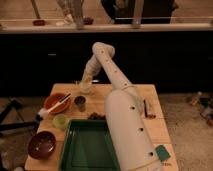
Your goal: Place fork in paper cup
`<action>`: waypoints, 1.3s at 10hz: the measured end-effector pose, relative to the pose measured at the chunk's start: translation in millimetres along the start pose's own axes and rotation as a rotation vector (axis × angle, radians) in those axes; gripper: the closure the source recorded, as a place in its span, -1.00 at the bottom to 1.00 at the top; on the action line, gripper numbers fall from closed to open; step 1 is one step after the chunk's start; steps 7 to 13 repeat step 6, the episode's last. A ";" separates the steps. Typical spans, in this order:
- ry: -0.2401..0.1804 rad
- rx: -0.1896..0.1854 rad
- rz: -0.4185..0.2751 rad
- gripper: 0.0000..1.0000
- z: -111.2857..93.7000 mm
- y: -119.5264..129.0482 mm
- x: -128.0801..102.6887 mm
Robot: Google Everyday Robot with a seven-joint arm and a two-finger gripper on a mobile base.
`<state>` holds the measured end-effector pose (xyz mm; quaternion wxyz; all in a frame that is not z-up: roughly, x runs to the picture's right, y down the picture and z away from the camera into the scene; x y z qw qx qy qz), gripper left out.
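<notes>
The robot's white, hole-dotted arm (127, 125) rises from the lower right of the view, bends at an elbow above the back of the table and reaches down to the far left corner of the light wooden table (155, 127). The gripper (86, 84) sits at the end of that downward reach, right over the small white cylindrical paper cup (85, 88), which stands near the table's back edge; gripper and cup merge into one pale shape, so it cannot be told whether the gripper touches the cup or how it is set. The thin silvery metal fork cannot be made out anywhere in the view. Just in front of the paper cup stands a small dark metallic cup (79, 103). To its left lies a round orange-red bowl (54, 102) with a white-handled brush (52, 106) lying across it, the handle slanting down to the left past the bowl's rim. In front of these sits a small lime-green bowl (60, 121), and nearer still, at the table's front left corner, a round dark reddish-brown bowl (41, 144). A large green rectangular tray (75, 145) fills the front middle of the table, its right part hidden by the arm. A small dark brownish clump (96, 116) lies just behind the tray's back rim, beside the arm. On the right side of the table, beyond the arm, a dark flat bar (145, 108) lies pointing front to back, and a small teal block (161, 152) rests near the front right corner.
</notes>
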<state>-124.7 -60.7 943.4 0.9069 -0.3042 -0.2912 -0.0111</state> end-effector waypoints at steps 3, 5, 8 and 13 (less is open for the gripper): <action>0.001 0.000 0.002 0.05 0.2 0.5 2.2; 0.001 0.000 0.002 -0.32 0.3 0.5 2.1; 0.001 0.000 0.003 -0.53 0.0 0.5 2.6; 0.001 0.000 0.003 -0.53 0.0 0.5 2.6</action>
